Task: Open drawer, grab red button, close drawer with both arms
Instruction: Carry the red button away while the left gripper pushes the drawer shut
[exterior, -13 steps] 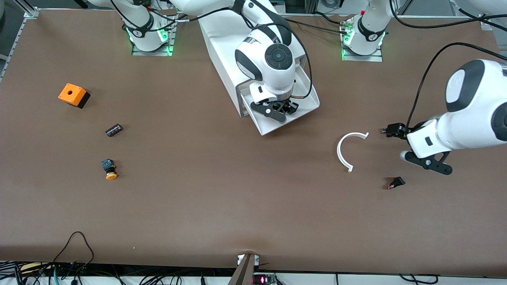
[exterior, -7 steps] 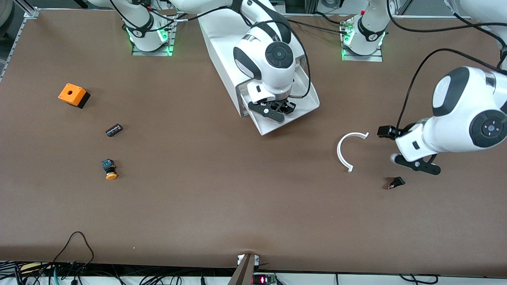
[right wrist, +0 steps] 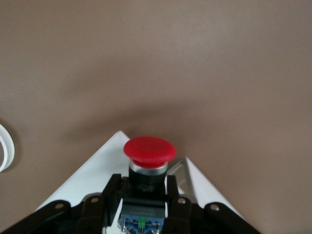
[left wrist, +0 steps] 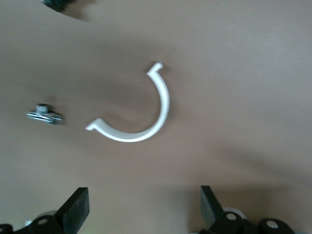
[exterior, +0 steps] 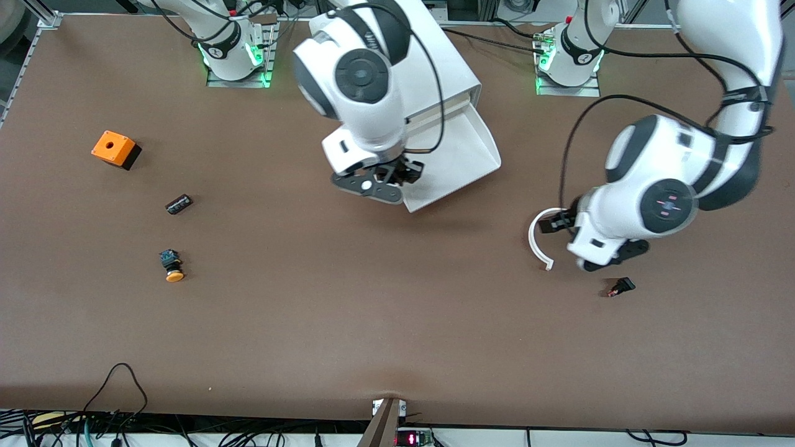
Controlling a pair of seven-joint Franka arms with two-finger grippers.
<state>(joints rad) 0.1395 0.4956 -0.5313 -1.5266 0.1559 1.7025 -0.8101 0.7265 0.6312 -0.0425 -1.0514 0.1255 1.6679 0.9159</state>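
Note:
The cabinet [exterior: 435, 56] stands between the arms' bases with its drawer [exterior: 463, 155] pulled out; the tray looks empty. My right gripper [exterior: 397, 174] hangs over the drawer's front corner toward the right arm's end. In the right wrist view it [right wrist: 146, 183] is shut on the dark body of the button [right wrist: 149, 148], red cap pointing outward, with the white drawer corner [right wrist: 92, 180] below. My left gripper [exterior: 615, 256] is open and empty above the table beside a white arc; the left wrist view [left wrist: 144, 204] shows its fingers wide apart.
A white arc-shaped piece [exterior: 535, 239] [left wrist: 146, 131] lies under the left hand, with a small black part [exterior: 621, 287] [left wrist: 45, 115] nearer the camera. Toward the right arm's end lie an orange cube [exterior: 113, 149], a small black piece [exterior: 179, 203] and an orange-capped button [exterior: 172, 266].
My right gripper has risen out of the drawer with the red button and shifted toward the right arm's end. My left arm has swung in over the white arc.

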